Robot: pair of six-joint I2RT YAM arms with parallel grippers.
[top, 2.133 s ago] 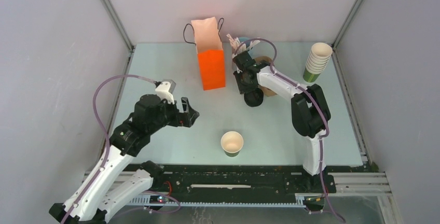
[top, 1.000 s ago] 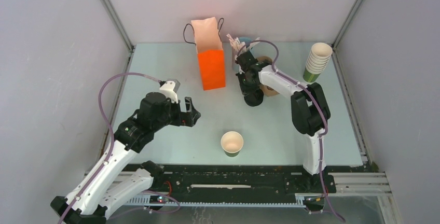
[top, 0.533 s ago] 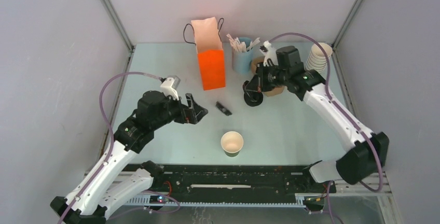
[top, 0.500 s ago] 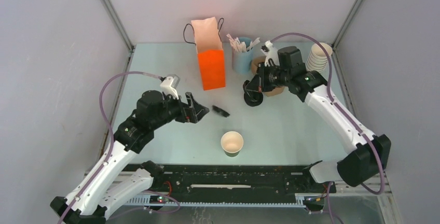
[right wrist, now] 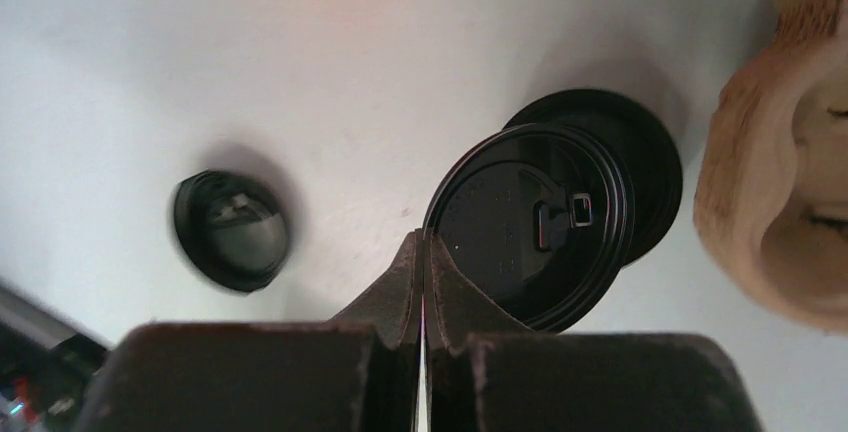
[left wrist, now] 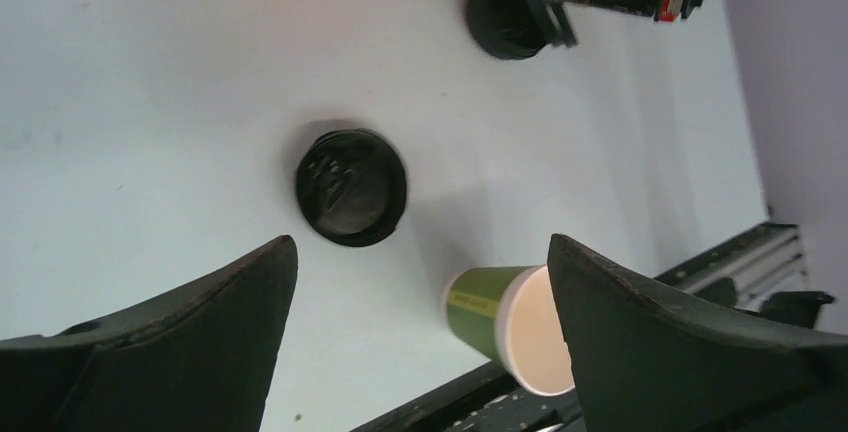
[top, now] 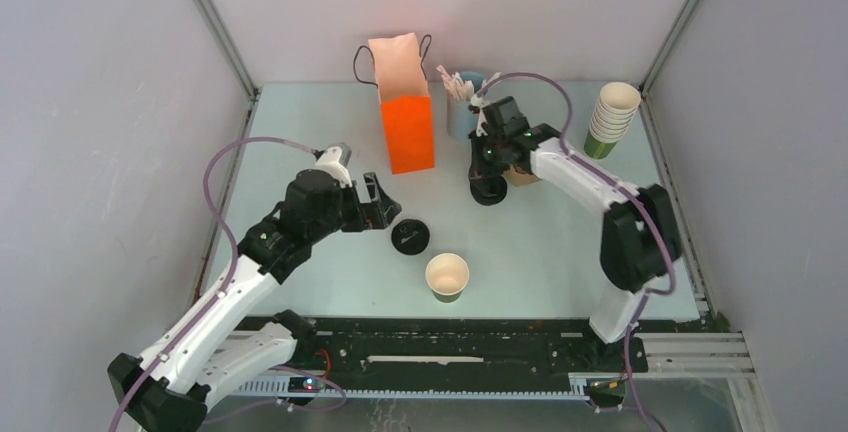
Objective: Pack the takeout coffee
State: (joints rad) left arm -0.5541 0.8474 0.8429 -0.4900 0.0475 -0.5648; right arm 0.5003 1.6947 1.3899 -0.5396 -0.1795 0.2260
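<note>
The jaws of the left gripper [left wrist: 420, 242] are wide open; a loose lid [left wrist: 351, 200] lies flat between them, and the green cup [left wrist: 508, 322] stands near the right jaw. The jaws of the right gripper [right wrist: 422, 252] are closed on the rim of a second lid [right wrist: 530, 227], above the lid stack [right wrist: 655, 157].

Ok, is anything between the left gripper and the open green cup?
Yes: a loose black lid lies flat on the table, roughly between the open left gripper and the green cup, not touching the cup. Being low, it could probably be passed over. Nothing else visible intervenes.
</note>
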